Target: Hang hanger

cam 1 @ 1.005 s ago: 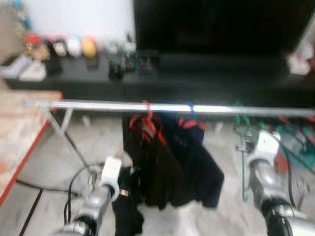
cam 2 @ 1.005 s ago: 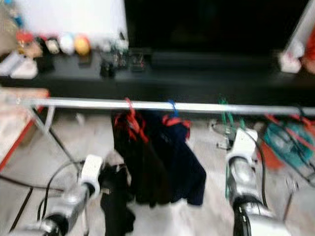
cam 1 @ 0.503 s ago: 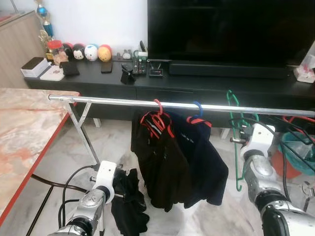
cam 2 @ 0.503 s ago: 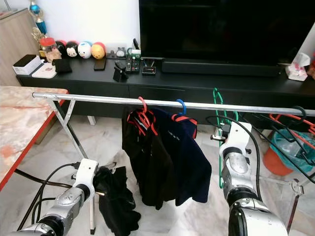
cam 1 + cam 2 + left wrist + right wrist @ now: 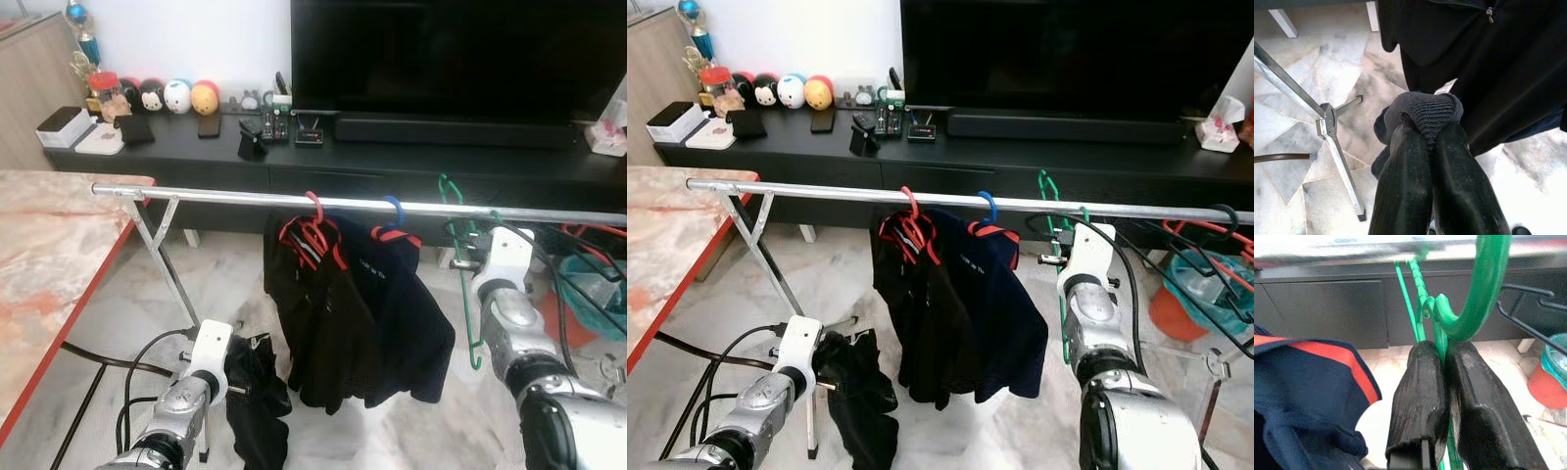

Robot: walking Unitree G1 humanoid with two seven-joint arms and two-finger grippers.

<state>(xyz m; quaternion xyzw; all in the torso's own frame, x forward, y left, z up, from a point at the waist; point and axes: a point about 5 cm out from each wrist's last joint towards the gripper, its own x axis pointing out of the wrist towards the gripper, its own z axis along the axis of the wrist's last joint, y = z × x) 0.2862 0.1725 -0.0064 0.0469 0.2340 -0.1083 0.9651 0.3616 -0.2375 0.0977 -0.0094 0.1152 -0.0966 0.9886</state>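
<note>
A large black television [image 5: 451,54] fills the 12 to 1 o'clock part of the head views, standing on a long black TV cabinet [image 5: 392,162] that carries round toy figures [image 5: 176,96], boxes and remotes at 11 o'clock. A marble tabletop [image 5: 49,255] with a red edge lies at 9 o'clock. The floor [image 5: 206,294] is pale marble tile.

A silver clothes rail [image 5: 245,199] runs across the middle from 9 to 3 o'clock, on a slanted metal leg [image 5: 162,259] at its 9 o'clock end. At centre, two dark jackets [image 5: 358,313] hang from it on red [image 5: 315,208] and blue [image 5: 394,208] hangers.

Toward 3 o'clock the right gripper [image 5: 1442,382] is raised just under the rail, its jaws pressed together on the neck of the green hanger [image 5: 470,284]. The hanger's hook [image 5: 1484,289] rises beside the rail; whether it rests on the rail cannot be told. Its thin green frame hangs down alongside the silver right arm [image 5: 509,323]. Black cables trail by it, and a black wire hanger [image 5: 1220,217] hooks the rail further toward 3 o'clock.

At 7 o'clock the left gripper [image 5: 1432,161] sits low near the floor, jaws closed on the ribbed cuff of a dark garment [image 5: 253,387] that droops below it, next to the rail's foot [image 5: 1330,122].
</note>
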